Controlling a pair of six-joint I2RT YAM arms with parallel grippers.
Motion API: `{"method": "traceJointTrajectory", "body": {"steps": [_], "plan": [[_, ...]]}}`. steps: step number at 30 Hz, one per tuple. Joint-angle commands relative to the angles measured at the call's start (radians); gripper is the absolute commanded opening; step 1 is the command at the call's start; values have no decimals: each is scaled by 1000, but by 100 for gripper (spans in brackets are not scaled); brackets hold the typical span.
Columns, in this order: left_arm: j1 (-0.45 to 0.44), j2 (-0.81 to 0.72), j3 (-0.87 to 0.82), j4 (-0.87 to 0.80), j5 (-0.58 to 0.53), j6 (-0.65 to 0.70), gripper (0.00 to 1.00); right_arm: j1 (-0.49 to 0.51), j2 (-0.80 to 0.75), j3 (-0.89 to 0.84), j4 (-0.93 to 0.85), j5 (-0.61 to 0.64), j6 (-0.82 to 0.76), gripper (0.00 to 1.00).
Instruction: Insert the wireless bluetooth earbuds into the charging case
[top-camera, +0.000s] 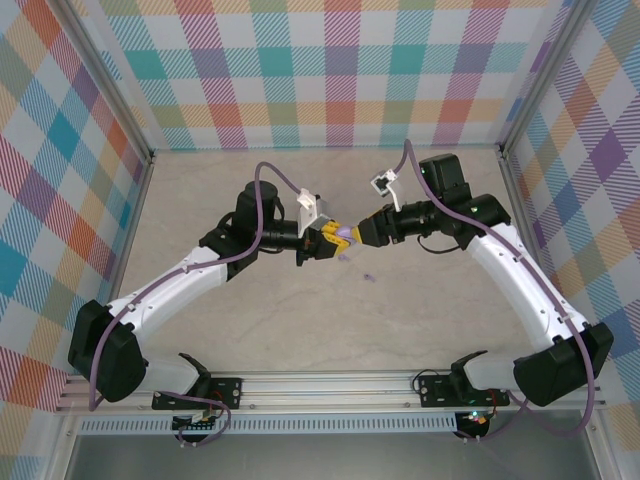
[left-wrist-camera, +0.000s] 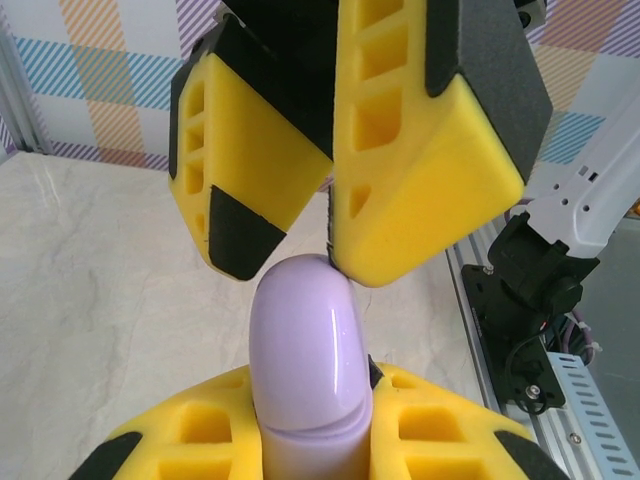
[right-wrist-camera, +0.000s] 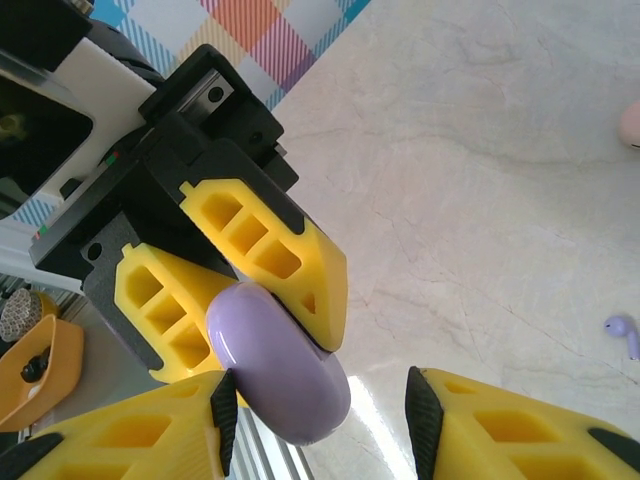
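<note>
The lilac charging case (top-camera: 343, 234) hangs above the middle of the table, closed, a rounded disc. My left gripper (top-camera: 333, 240) is shut on its lower part (left-wrist-camera: 305, 370). From the opposite side my right gripper (top-camera: 362, 230) meets it, jaws open around the case's free end. In the right wrist view the case (right-wrist-camera: 280, 365) rests against my right gripper's left finger (right-wrist-camera: 150, 435), while the other finger (right-wrist-camera: 520, 430) stands apart from it. Two lilac earbuds lie on the table just on the near side of the grippers, one also in the right wrist view (right-wrist-camera: 622, 330).
A pale pink rounded thing (right-wrist-camera: 632, 122) is cut off by the right edge of the right wrist view. The aluminium rail (top-camera: 330, 385) with both arm bases runs along the near edge. Checked walls (top-camera: 330, 70) enclose the marble tabletop (top-camera: 300, 320).
</note>
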Motion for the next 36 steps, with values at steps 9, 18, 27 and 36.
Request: {"method": "traceJointTrajectory", "body": {"steps": [9,18,27,36], "plan": [[-24,-54,12,19,75,31,11,0,28,29,-1,59,15,51],[-26,-53,13,56,105,6,11,0,48,28,-14,72,10,51],[-30,-52,23,36,140,14,10,0,68,37,-7,148,32,51],[-34,-41,40,21,151,19,10,0,100,46,-4,152,39,52]]}}
